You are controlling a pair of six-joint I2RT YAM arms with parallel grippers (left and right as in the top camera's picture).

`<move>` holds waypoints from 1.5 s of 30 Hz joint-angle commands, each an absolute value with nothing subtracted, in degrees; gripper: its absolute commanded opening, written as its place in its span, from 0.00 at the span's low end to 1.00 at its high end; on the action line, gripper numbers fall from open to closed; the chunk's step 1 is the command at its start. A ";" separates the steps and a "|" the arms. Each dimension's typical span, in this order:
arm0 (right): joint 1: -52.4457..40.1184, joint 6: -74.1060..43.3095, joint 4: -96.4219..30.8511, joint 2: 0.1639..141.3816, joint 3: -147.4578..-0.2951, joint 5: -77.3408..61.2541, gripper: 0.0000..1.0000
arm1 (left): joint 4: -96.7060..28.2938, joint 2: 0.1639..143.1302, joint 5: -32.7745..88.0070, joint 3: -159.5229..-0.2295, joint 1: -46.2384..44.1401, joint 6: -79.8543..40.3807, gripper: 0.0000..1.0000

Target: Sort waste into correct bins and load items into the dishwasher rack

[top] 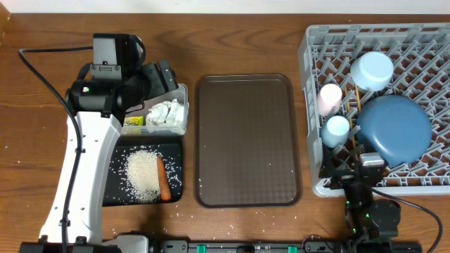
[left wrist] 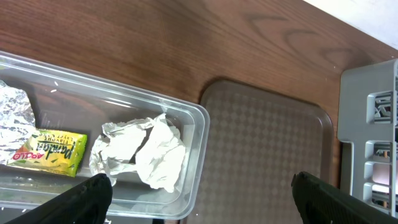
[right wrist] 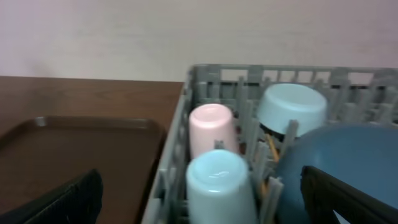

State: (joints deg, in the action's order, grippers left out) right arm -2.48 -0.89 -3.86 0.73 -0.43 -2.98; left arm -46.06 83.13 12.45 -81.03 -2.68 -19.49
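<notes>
1. Grey rack (top: 309, 42) is holding the plate (top: 394, 126), bowl (top: 371, 70), pink cup (top: 329, 98) and blue cup (top: 336, 128).
2. Tissue (left wrist: 146, 152), wrapper (left wrist: 50, 152) and foil (left wrist: 15, 112) are lying in the tub (left wrist: 186, 109); rice (top: 143, 174) and carrot (top: 163, 179) are lying in the black tray (top: 174, 149).
3. Left claw (left wrist: 199, 202) and right claw (right wrist: 202, 202) are gaping wide, holding nothing.

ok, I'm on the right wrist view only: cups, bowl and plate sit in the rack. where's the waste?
Observer: The tissue, wrapper and foil lie in the clear tub.
Operator: and the rice?
Observer: The rice is heaped in the black tray, with the carrot lying along its edge.
</notes>
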 commanded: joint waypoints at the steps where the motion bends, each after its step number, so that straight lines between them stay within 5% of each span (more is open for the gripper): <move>1: -1.10 0.93 -4.08 0.27 -0.30 -3.01 0.99 | -46.04 82.30 11.92 -81.23 -2.44 -19.51 0.95; 45: -0.93 0.93 -4.08 0.32 -0.30 -3.01 0.99 | -46.26 75.20 11.70 -80.73 -2.48 -19.51 0.95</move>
State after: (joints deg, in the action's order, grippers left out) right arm -1.34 0.30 -3.84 0.73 -0.43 -2.96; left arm -46.11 79.26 12.43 -81.01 -2.68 -19.49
